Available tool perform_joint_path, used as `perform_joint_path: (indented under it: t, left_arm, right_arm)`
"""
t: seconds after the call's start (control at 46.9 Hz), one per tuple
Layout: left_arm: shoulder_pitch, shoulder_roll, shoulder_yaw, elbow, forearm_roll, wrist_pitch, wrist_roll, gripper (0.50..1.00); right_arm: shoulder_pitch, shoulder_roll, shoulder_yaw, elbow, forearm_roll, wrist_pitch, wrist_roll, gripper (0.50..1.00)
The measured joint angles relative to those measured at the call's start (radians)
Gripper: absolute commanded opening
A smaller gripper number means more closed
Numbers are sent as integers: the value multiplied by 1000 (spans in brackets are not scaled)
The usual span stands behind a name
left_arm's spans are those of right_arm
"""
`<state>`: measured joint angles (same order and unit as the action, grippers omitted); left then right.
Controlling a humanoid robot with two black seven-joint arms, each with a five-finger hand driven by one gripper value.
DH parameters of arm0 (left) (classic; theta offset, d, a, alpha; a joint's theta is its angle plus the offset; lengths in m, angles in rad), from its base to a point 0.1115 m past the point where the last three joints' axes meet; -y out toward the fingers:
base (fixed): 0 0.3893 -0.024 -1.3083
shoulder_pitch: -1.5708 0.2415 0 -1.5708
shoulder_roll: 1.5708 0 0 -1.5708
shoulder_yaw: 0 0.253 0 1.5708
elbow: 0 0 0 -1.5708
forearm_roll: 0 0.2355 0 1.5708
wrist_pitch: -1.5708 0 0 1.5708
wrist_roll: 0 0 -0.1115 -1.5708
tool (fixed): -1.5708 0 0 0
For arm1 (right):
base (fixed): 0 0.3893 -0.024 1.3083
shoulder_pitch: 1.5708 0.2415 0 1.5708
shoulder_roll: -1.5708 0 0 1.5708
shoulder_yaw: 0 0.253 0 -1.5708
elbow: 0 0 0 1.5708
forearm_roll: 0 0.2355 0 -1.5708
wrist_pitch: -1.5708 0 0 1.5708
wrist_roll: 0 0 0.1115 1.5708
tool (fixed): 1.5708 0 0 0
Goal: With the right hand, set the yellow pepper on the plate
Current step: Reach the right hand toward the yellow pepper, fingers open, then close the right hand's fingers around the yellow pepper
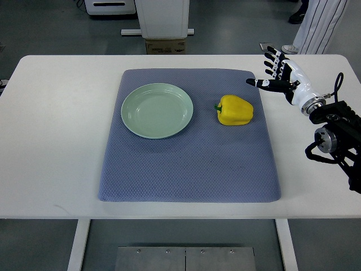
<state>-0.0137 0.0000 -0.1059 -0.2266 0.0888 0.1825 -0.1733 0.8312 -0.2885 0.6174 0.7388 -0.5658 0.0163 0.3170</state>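
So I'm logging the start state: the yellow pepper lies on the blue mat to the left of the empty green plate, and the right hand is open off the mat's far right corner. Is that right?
Not quite. The top view shows the yellow pepper to the right of the empty green plate, not the left. The rest holds: both sit on the blue mat, and the right hand is open off its far right corner.

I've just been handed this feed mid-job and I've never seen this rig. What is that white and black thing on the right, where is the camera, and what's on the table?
There is one camera, looking steeply down from the robot's own side. The white and black thing is the right robot hand, fingers spread and holding nothing; the left arm is out of view. On the white table lies a blue-grey textured mat. On the mat sit an empty pale green round plate and, to its right and apart from it, a yellow bell pepper.
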Motion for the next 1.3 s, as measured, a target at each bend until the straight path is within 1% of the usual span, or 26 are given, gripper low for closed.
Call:
perform_joint_path:
  t: [0.171,0.384,0.576,0.746,0.938,1.087,1.301]
  left_arm:
    - [0,0,0,0,0,0,0,1000]
    - [0,0,0,0,0,0,0,1000]
    - [0,0,0,0,0,0,0,1000]
    - [0,0,0,0,0,0,0,1000]
    - [0,0,0,0,0,0,0,1000]
    - [0,0,0,1,0,0,0,1000]
    - [0,0,0,1,0,0,0,1000]
  right_arm:
    - [38,-29,-79,18,-72,29,42,995]
    - [114,-45,-289,18,-140,29,115,993]
    - [171,-45,-449,15,-178,18,157,989]
    - [201,-44,-536,10,-219,9,160,989]
    - [226,-33,-622,1,-226,-32,156,987]
    - [236,-22,-660,-21,-227,-50,152,981]
    - [237,-5,-677,-68,-227,-53,148,945]
